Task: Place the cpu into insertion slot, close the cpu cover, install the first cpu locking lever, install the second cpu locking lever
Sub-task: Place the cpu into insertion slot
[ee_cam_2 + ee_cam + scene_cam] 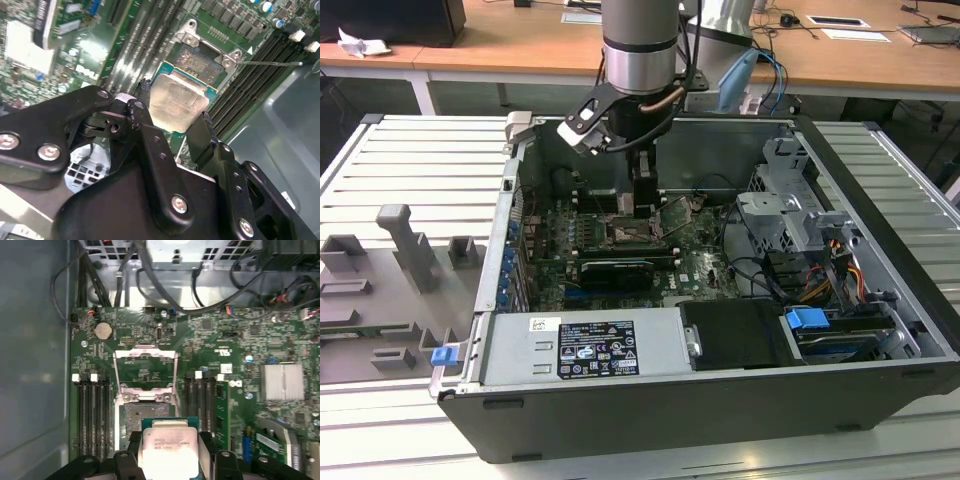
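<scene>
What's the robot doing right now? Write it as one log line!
gripper: holding cpu | cpu: above insertion slot, not seated | cpu cover: open

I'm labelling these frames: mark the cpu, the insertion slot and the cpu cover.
cpu (169, 450), first wrist view, middle of its silvery top.
insertion slot (142, 414), first wrist view, grey field inside its rim.
cpu cover (145, 354), first wrist view, frame bar farthest from the slot.

Dull silvery metal cpu (167, 446) top; matt black end effector (174, 104).
</scene>
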### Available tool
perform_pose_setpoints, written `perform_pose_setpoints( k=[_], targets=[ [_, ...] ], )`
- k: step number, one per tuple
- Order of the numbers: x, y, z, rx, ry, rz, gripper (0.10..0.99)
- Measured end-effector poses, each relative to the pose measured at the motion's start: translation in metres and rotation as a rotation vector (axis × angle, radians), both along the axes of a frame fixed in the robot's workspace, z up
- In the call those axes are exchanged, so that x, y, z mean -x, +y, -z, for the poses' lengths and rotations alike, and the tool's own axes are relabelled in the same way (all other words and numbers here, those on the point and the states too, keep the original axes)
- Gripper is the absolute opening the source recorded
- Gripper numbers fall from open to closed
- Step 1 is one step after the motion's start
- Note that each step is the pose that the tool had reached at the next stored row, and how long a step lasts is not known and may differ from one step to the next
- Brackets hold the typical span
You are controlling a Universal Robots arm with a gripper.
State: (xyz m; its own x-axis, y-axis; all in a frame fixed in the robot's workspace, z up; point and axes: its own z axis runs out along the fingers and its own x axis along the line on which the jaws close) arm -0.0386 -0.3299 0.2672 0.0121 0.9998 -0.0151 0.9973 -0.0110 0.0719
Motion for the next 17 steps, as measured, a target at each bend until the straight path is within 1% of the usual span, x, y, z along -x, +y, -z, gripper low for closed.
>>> perform_pose_setpoints(
  k=[1, 2, 3, 5, 6, 10, 12, 13, 14, 16, 17],
  targets=[
    [0.0, 0.0027, 0.002, 0.0, 0.0001, -0.002, 0.533],
    [0.0, 0.0075, 0.0062, 0.0, 0.0, -0.007, 0.533],
    [0.0001, 0.0093, 0.0092, 0.0, 0.0, -0.016, 0.533],
    [0.0, 0.0096, 0.013, 0.0, 0.0001, -0.026, 0.533],
    [0.0, 0.0096, 0.0162, 0.0, -0.0001, -0.027, 0.533],
    [0.0007, 0.0096, 0.0235, 0.0, -0.0009, -0.026, 0.533],
    [0.0016, 0.0096, 0.0283, 0.0, -0.0009, -0.026, 0.533],
    [0.0016, 0.0096, 0.0319, 0.0, -0.0009, -0.026, 0.533],
    [0.0017, 0.0096, 0.0353, 0.0, -0.0009, -0.023, 0.533],
    [0.0017, 0.0097, 0.0395, 0.0, -0.0009, -0.01, 0.533],
    [0.0018, 0.0104, 0.0452, 0.0, -0.0009, 0.015, 0.533]
  ],
)
